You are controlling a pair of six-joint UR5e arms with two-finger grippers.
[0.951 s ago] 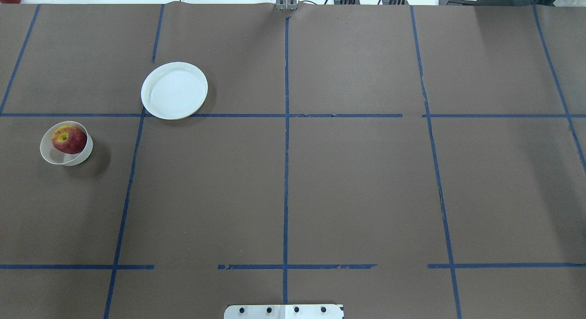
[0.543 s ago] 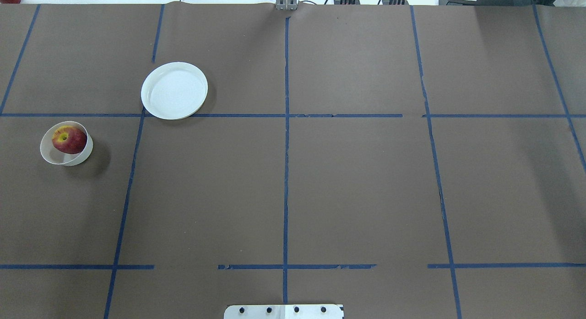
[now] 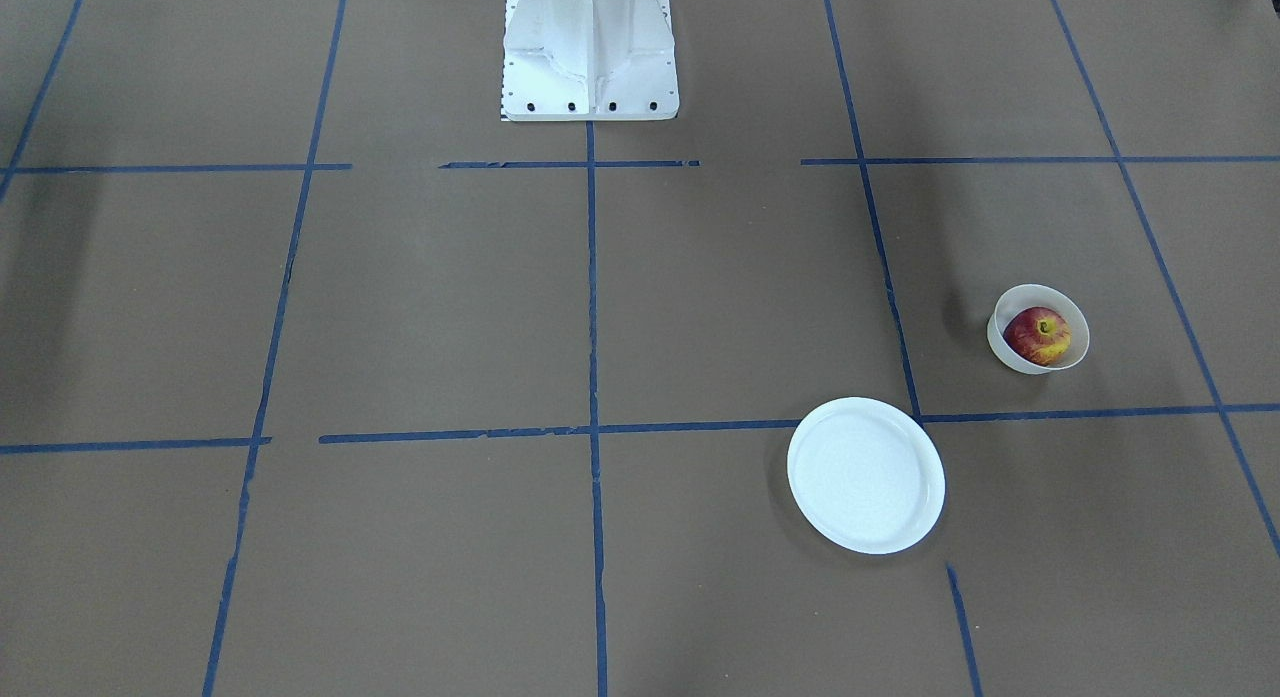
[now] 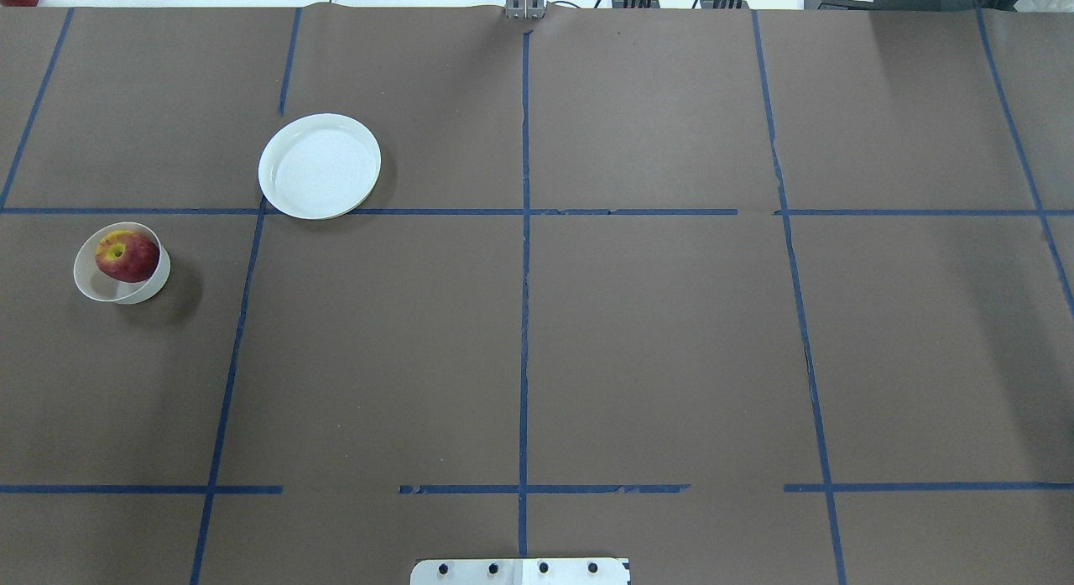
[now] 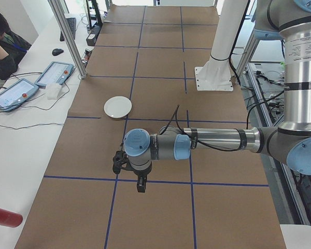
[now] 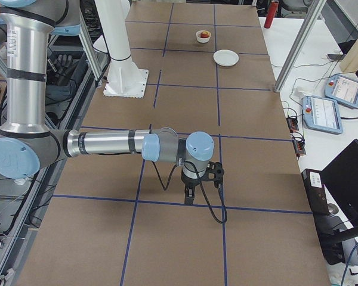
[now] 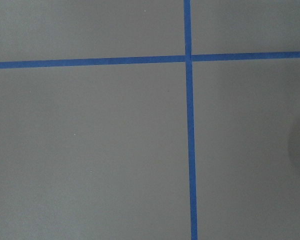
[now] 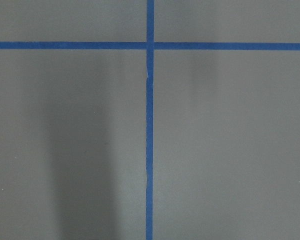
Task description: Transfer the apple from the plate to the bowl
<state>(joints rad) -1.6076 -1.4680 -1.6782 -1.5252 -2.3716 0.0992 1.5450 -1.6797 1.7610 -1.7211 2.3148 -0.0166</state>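
The red and yellow apple (image 4: pixel 127 256) sits inside the small off-white bowl (image 4: pixel 89 284) at the table's left; the front-facing view shows the apple (image 3: pixel 1036 336) in the bowl (image 3: pixel 1001 347) too. The flat white plate (image 4: pixel 319 165) is bare, further back and to the right of the bowl; it also shows in the front-facing view (image 3: pixel 865 475). My left gripper (image 5: pixel 140 184) and right gripper (image 6: pixel 189 196) show only in the side views, pointing down over the table, away from these objects. I cannot tell whether either is open or shut.
Brown paper with blue tape lines (image 4: pixel 524 232) covers the table. The foot of a white post (image 3: pixel 590 47) stands at its near middle edge. Tablets (image 5: pixel 54 75) and a seated person (image 5: pixel 2 46) are on a side desk. Both wrist views show only paper and tape.
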